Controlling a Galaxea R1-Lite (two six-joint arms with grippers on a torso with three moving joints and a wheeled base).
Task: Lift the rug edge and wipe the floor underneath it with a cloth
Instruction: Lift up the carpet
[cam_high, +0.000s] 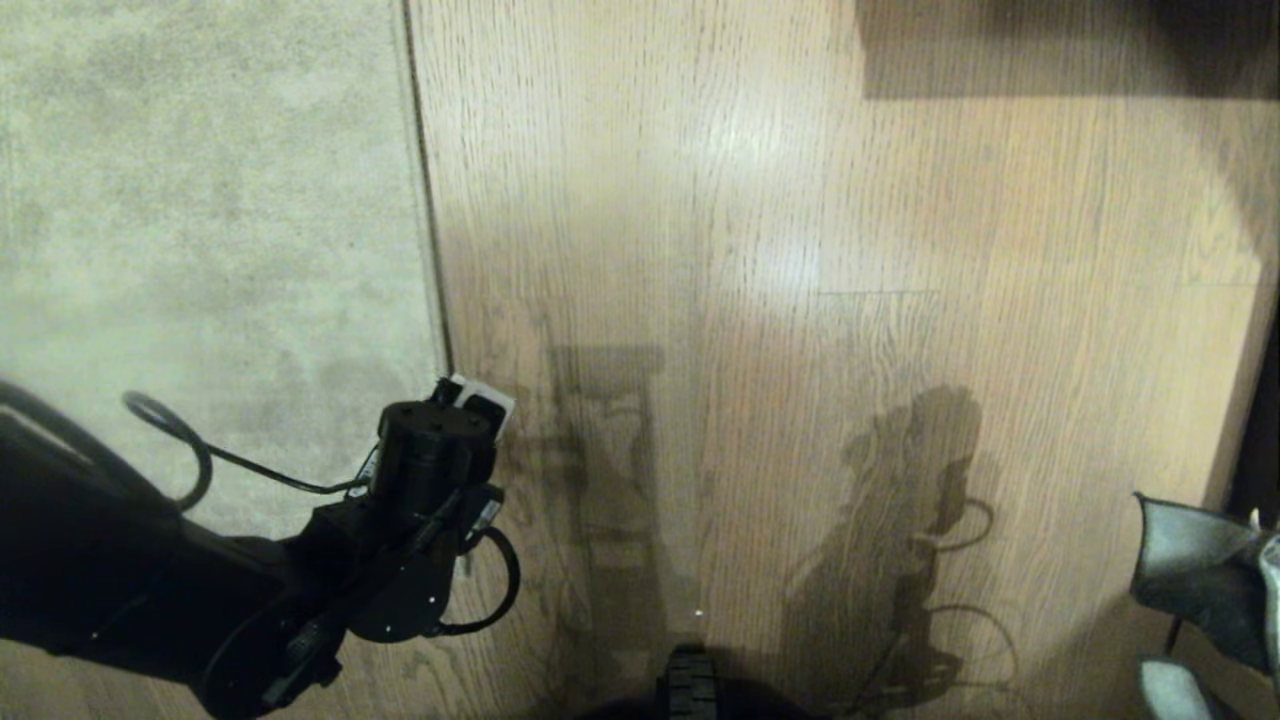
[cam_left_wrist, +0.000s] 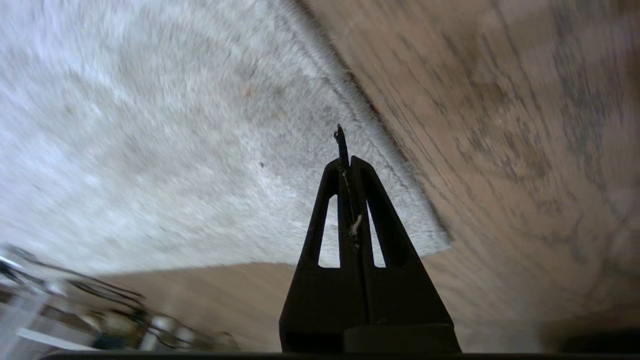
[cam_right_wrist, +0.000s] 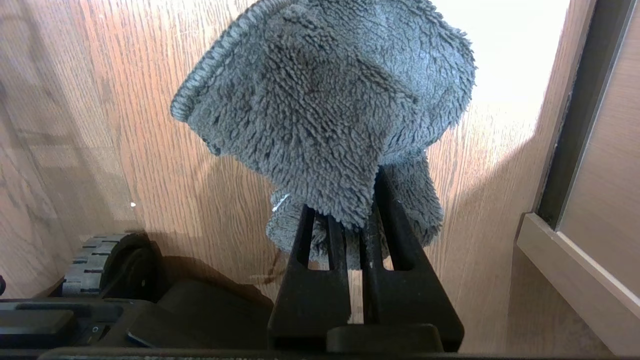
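Right gripper clamps cloth; head view shows only cloth's edge.

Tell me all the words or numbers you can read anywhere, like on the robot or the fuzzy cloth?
None: no word, number or brand can be read in any view.
The white tag on the left arm, beside the rug edge, is too small to tell if it carries print.
The cloth shut in the right gripper shows only fuzzy pile.
The floor shows only wood grain.

The pale grey-beige short-pile rug lies on the light brown wood-grain plank floor, at the left; its corner lies near the robot.
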